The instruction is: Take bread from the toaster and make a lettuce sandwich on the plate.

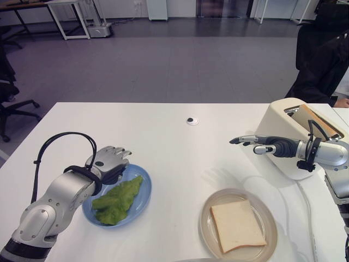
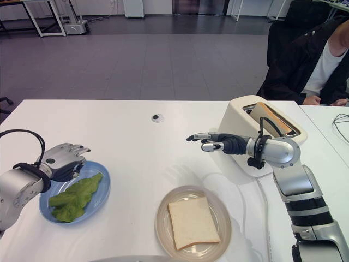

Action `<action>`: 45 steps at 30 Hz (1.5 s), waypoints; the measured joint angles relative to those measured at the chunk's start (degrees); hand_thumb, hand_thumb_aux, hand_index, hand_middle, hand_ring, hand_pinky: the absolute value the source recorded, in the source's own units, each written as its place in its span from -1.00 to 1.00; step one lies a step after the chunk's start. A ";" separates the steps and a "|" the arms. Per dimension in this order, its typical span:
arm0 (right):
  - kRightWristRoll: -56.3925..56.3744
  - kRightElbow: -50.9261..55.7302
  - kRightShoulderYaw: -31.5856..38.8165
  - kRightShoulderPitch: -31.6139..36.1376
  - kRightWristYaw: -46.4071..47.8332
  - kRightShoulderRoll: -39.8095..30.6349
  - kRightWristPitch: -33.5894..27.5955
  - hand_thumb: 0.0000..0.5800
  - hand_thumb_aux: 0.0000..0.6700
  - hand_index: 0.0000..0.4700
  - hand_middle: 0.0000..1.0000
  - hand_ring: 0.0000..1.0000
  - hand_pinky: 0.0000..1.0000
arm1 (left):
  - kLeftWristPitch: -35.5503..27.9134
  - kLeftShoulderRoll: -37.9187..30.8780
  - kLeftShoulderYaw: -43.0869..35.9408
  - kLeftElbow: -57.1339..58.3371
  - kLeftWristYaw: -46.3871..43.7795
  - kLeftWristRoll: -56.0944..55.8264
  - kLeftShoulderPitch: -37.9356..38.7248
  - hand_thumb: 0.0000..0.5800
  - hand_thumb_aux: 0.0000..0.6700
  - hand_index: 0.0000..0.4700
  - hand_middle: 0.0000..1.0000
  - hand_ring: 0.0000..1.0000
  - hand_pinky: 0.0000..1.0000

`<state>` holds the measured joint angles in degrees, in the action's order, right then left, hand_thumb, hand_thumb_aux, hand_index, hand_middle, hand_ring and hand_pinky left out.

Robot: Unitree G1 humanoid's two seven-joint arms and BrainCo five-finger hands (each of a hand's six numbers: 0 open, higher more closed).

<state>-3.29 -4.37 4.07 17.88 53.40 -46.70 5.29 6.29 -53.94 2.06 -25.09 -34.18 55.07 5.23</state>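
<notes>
1 white bread slice (image 1: 236, 225), round tan plate (image 1: 207, 215) | 1 green lettuce leaf (image 1: 117, 199), blue plate (image 1: 144, 185) | 1 cream toaster (image 1: 281, 123) | left robot hand (image 1: 106, 162), right robot hand (image 1: 267, 146): uncurled, empty

White table (image 1: 163, 136) taken as landmark: wide, matt, evenly lit. Small round black-and-white disc (image 1: 192, 120) near its far edge, centre. Beyond table: grey floor (image 1: 163, 60), faint sheen. Far beyond, to left: white-framed bench (image 1: 70, 16), white machine base (image 1: 100, 30) beside it. Off table's left edge: dark office chair (image 1: 13, 106). Straight beyond table, at back: white cabinet (image 1: 157, 8), dark doorway (image 1: 223, 6).
</notes>
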 measured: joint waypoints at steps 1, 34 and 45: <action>0.01 0.06 0.00 0.01 -0.03 0.00 0.10 -1.00 -1.00 -1.00 -1.00 -1.00 -1.00 | -0.02 -0.01 0.50 -0.26 0.20 0.03 -0.54 1.00 1.00 1.00 -1.00 -1.00 -1.00; 0.04 -0.51 0.01 -0.03 -0.40 0.01 -0.13 -1.00 -1.00 -1.00 -1.00 -1.00 -1.00 | -0.68 -0.99 -1.70 0.42 -12.38 0.05 6.21 1.00 1.00 1.00 -1.00 -1.00 -1.00; 0.05 -0.58 0.37 -0.02 -0.14 0.01 -0.13 -1.00 -1.00 -1.00 -1.00 -1.00 -1.00 | 0.55 0.77 -3.86 0.34 -7.77 0.09 3.45 1.00 1.00 1.00 -1.00 -1.00 -1.00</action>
<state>-3.24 -4.95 4.44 17.86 53.25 -46.69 5.17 6.84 -53.16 -1.80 -24.75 -41.95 55.16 8.68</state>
